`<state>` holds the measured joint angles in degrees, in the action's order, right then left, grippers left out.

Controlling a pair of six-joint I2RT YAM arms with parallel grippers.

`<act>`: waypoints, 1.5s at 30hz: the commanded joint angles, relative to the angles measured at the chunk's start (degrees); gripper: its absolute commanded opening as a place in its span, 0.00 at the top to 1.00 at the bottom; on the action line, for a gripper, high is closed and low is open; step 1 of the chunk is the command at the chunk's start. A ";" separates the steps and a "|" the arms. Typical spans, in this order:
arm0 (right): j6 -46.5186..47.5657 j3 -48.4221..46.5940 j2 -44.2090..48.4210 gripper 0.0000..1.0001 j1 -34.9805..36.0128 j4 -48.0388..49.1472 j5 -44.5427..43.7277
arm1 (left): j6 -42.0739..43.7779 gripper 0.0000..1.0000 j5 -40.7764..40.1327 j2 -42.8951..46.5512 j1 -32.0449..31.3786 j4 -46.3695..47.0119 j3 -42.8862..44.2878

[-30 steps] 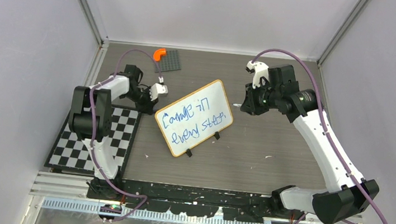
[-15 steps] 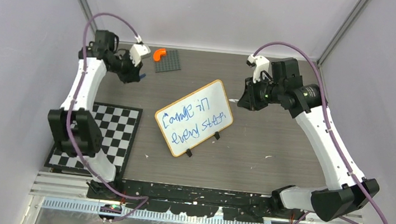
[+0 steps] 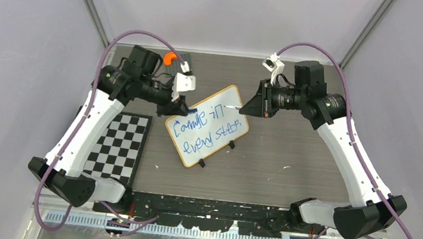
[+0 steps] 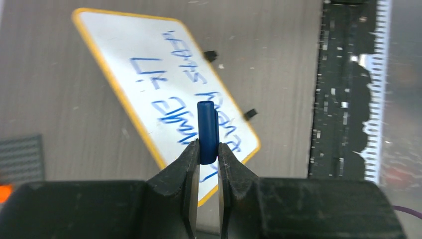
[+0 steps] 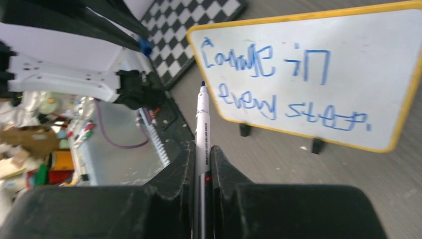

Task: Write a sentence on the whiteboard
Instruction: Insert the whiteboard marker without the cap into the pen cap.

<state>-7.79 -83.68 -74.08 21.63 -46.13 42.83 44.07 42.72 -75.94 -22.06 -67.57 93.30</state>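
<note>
Whiteboard (image 3: 210, 132) btwn L/R jaws

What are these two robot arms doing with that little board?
They are moving above a small whiteboard. The right tool grips a marker, its bare tip pointed toward the board. The left tool pinches a small blue cap, probably the marker's. A blue sentence, roughly "Courage in every step", already fills two lines, so the writing looks about done.
</note>
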 commanded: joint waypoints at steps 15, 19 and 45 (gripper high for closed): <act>-8.23 3.71 1.50 1.00 5.49 6.53 16.48 | -7.63 1.00 4.70 2.73 -8.85 6.70 -5.57; -6.96 4.10 1.66 1.00 5.73 5.07 16.42 | -5.49 1.00 4.15 3.35 -8.85 5.61 -6.11; -5.03 2.06 0.10 1.00 8.13 2.71 13.98 | -3.06 1.00 8.75 3.79 -9.81 3.11 -5.32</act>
<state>-13.61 -78.56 -73.78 29.32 -43.48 57.10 40.91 49.36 -72.62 -31.27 -64.16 86.74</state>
